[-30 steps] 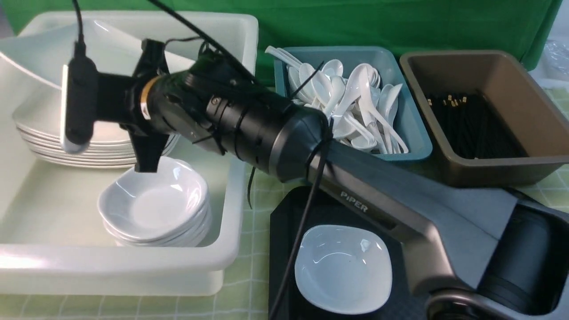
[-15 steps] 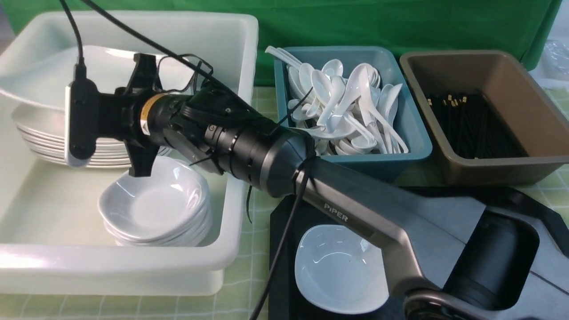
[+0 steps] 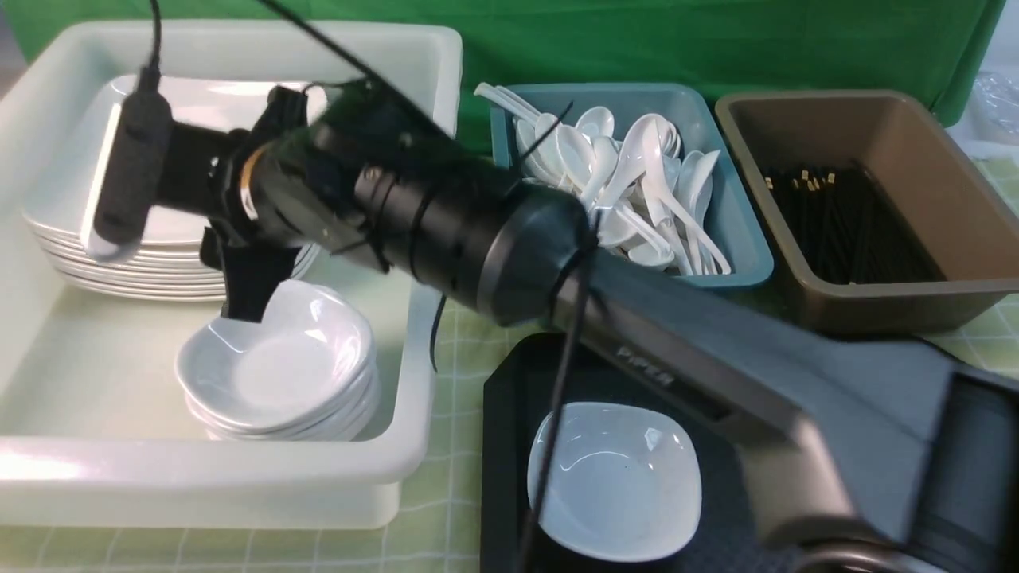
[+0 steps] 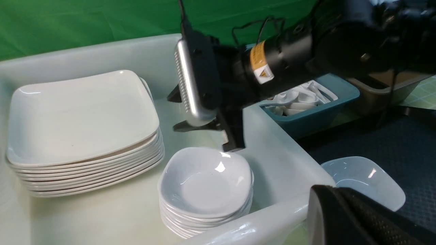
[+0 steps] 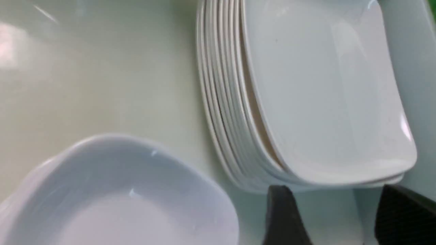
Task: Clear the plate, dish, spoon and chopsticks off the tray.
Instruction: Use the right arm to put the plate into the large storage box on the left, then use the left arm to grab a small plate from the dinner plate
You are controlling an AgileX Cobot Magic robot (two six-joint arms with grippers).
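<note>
The plate lies flat on top of a stack of like plates in the white tub; it also shows in the wrist views. My right gripper hovers open just off the plate's edge, with nothing between its fingers. The dish sits alone on the black tray, near its front left corner. My left gripper is shut and empty, well above the table, out of the front view. The spoon and chopsticks are hidden or out of view; my right arm covers much of the tray.
A stack of small white bowls stands in the tub beside the plates. A teal tub of white spoons and a brown tub of black sticks stand behind the tray. My right forearm spans the scene diagonally.
My right gripper has opened and let go of the plate. The plate, tilted and lifted a second ago, has dropped flat onto the stack. The arm has shifted slightly.
</note>
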